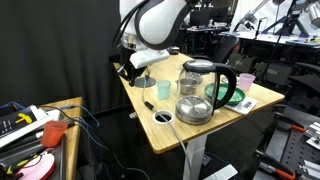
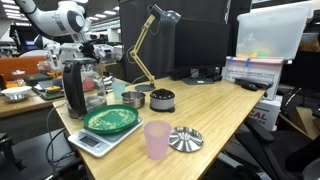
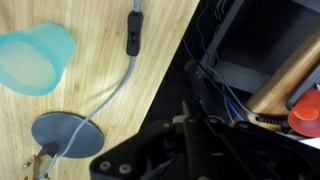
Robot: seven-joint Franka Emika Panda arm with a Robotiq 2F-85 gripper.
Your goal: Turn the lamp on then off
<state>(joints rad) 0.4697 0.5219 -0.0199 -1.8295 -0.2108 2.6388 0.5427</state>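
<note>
The lamp [image 2: 141,52] stands at the far end of the wooden table, with a thin brass stem, a small rounded head and a flat round base. In the wrist view I see its grey base [image 3: 65,133] and its cable with a black inline switch [image 3: 133,35]. The base also shows in an exterior view [image 1: 141,82]. My gripper [image 3: 192,100] looks shut and empty, its fingers together. It hangs just past the table edge, beside the base and switch and touching neither. It shows in both exterior views [image 1: 125,68] [image 2: 95,45].
A light blue cup [image 3: 35,58] stands near the lamp base. A glass kettle [image 1: 196,90], a green bowl [image 1: 225,94] on a scale, a pink cup [image 2: 157,138], a round black tin [image 2: 160,100] and a silver disc [image 2: 185,138] share the table. Cables hang past the edge.
</note>
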